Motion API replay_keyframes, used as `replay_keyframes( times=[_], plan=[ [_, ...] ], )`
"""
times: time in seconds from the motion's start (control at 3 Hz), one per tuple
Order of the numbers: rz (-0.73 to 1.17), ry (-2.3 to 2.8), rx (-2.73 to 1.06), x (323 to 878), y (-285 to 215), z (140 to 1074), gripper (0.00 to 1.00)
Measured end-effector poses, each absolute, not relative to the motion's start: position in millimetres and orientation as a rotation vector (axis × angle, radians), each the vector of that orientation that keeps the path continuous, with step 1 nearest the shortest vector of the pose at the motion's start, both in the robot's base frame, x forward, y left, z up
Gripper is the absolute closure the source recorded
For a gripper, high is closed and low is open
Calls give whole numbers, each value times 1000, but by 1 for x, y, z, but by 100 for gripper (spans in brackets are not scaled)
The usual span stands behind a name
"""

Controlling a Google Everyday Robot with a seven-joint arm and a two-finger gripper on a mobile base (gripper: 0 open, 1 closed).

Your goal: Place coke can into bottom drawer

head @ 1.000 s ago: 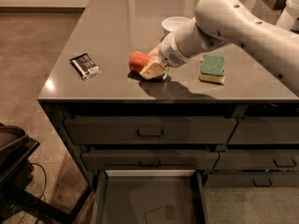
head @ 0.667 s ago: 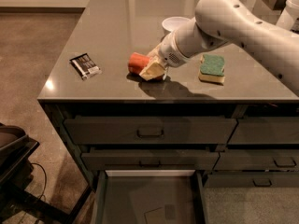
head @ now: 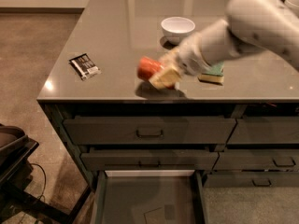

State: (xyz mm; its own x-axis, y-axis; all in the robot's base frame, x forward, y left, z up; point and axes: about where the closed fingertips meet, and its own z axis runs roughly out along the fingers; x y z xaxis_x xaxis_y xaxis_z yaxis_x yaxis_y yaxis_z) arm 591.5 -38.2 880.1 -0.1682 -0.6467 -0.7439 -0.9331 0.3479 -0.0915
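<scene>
While the coke can [head: 148, 68] hangs clamped in the gripper [head: 163, 76] just above the counter [head: 117, 31], with its shadow beneath, only the pickup looks done. The bottom drawer [head: 149, 197] stands open at 6 o'clock, well below; lowering and release remain. Sponge [head: 212, 73] at 3 o'clock, bowl [head: 177, 28] at 1.

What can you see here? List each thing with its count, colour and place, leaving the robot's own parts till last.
coke can: one, orange-red, near the counter's front, at the gripper
bowl: one, white, counter's back
sponge: one, green-yellow, right, behind the arm
packet: one, dark, counter's left
counter: one, grey, above drawers
bottom drawer: one, grey-green, open, below
gripper: one, tan, against the coke can
arm: one, white, from the right
</scene>
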Motion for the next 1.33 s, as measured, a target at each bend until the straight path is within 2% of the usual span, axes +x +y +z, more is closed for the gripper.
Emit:
replay_keyframes(
  times=[0.67, 1.0, 1.33],
  plan=[
    [585, 2033, -1077, 446, -74, 891, 100],
    [608, 2109, -965, 423, -98, 866, 100],
    [606, 2110, -968, 422, -98, 865, 100]
  ],
)
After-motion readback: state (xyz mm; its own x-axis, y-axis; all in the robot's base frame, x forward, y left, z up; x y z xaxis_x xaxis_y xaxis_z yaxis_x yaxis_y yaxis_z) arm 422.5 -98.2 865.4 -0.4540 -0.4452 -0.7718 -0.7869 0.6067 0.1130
